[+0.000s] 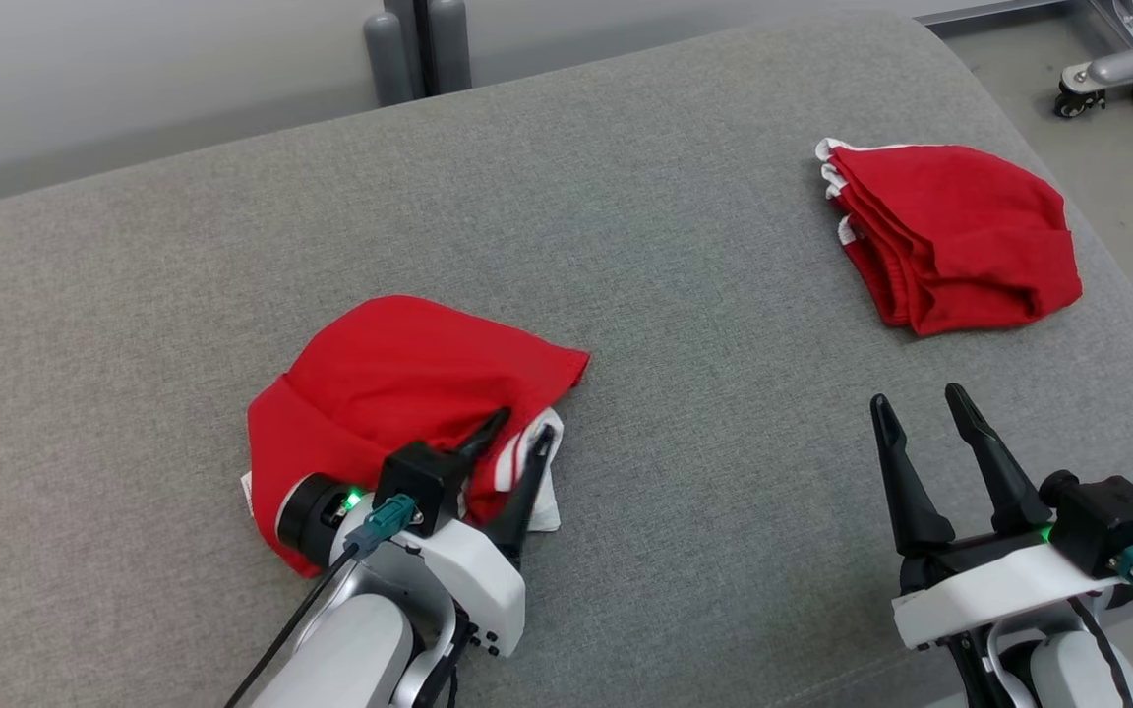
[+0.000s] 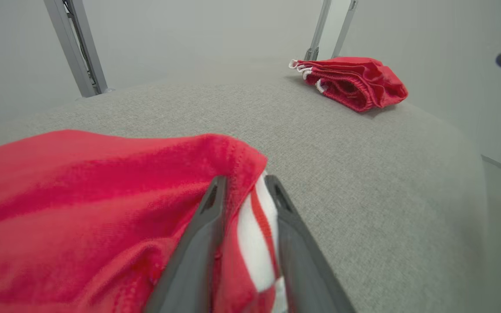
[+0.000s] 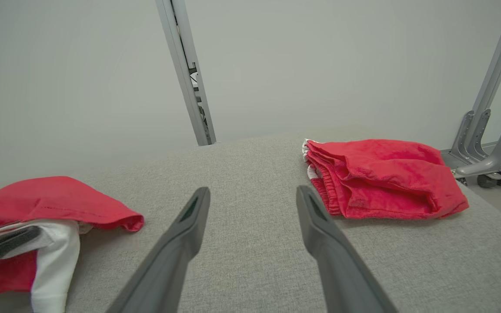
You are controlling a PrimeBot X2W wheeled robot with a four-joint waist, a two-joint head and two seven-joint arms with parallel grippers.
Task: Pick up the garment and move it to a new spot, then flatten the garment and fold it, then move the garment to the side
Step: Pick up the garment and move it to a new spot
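Observation:
The red garment (image 1: 399,374) with a white-striped hem lies bunched on the grey cushion, front left. My left gripper (image 1: 522,428) rests at its right edge, fingers slightly parted and open, straddling the striped hem. In the left wrist view the garment (image 2: 81,195) spreads to the left, and the white and red stripe sits between the fingers of the left gripper (image 2: 244,182). My right gripper (image 1: 916,396) stands open over bare cushion at the front right, nothing between its fingers. The right wrist view has the right gripper (image 3: 252,193) wide apart and the garment (image 3: 50,195) at far left.
A second red garment (image 1: 960,231), folded, lies at the cushion's far right near the edge, also in the wrist views (image 2: 355,80) (image 3: 385,174). The grey cushion (image 1: 626,246) is bare between the two. Metal posts (image 1: 419,49) stand behind; a wheeled frame (image 1: 1083,98) is on the floor, far right.

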